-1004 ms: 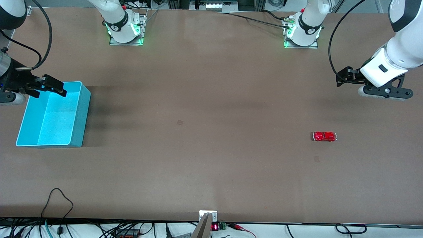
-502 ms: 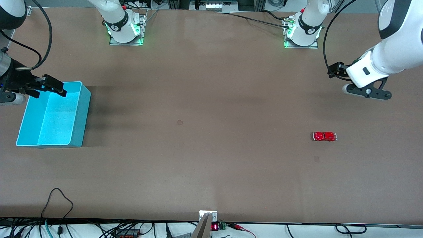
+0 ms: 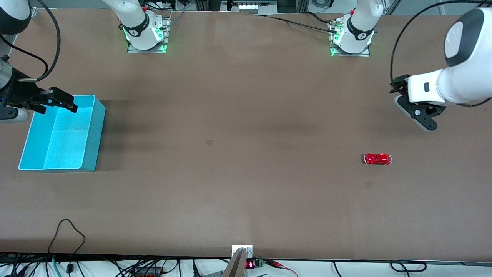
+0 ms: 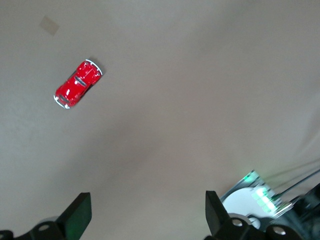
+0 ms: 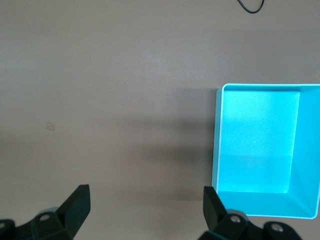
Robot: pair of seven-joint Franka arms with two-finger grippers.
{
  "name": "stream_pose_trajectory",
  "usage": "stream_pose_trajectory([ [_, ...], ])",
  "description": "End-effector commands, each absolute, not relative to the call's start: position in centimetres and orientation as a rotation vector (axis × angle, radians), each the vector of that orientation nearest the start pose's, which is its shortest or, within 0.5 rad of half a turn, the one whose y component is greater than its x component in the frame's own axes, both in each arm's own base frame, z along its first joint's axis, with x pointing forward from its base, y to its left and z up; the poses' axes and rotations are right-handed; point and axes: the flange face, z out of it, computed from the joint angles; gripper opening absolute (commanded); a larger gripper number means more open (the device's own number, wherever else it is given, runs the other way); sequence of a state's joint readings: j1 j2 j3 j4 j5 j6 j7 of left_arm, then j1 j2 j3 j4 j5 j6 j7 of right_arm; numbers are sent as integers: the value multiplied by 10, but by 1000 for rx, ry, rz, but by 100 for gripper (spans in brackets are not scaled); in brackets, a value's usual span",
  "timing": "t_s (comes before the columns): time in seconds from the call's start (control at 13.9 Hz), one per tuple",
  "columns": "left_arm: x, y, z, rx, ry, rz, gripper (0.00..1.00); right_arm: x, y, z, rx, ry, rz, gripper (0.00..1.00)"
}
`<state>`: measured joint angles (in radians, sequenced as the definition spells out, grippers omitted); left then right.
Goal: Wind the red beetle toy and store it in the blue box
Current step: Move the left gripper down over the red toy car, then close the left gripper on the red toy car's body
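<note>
The red beetle toy [image 3: 378,158] stands alone on the brown table toward the left arm's end; it also shows in the left wrist view [image 4: 78,84]. My left gripper [image 3: 423,117] hangs in the air over bare table, apart from the toy, and in the left wrist view [image 4: 147,217] it is open and empty. The blue box [image 3: 96,134] stands toward the right arm's end and is empty; the right wrist view shows its floor [image 5: 255,140]. My right gripper [image 3: 61,102] hovers over the box's edge, open and empty in the right wrist view [image 5: 145,207].
Small square marks lie on the table near its middle [image 3: 209,142] and beside the toy, nearer the camera [image 3: 368,185]. A black cable loop [image 3: 67,231] lies at the front edge. The two arm bases [image 3: 146,34] [image 3: 351,38] stand along the back edge.
My left arm has swung and turned its gripper, which now hangs a little lower in the front view and closer to the toy. The right arm, toy and box have not moved.
</note>
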<state>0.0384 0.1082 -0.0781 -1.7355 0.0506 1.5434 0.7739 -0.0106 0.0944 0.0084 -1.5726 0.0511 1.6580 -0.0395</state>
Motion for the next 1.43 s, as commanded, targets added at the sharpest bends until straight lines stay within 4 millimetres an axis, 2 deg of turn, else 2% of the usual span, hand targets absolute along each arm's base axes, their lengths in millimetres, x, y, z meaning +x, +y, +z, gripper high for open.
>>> stream_pose_trajectory([
  [0.0,581,0,480,-2683,1560,409,100,586,2,580,-3081,-23,22,100],
  [0.07,586,2,470,-2629,1650,417,100,586,1,579,-3081,-21,24,100],
  [0.22,606,24,436,-2546,1786,338,100,586,1,579,-3081,-21,24,100],
  [0.36,629,31,391,-2421,1968,274,100,587,1,579,-3081,-21,22,100],
  [0.72,653,41,296,-2301,2109,185,100,587,1,579,-3079,-20,22,100],
  [0.86,652,36,263,-2244,2158,133,100,587,1,579,-3079,-20,22,100],
  [1.0,641,33,240,-2211,2170,82,100,587,1,579,-3081,-21,22,100],
  [1.22,628,35,214,-2222,2177,84,94,587,1,578,-3080,-23,27,100],
  [1.36,625,39,206,-2233,2177,89,92,587,1,578,-3080,-23,27,100],
])
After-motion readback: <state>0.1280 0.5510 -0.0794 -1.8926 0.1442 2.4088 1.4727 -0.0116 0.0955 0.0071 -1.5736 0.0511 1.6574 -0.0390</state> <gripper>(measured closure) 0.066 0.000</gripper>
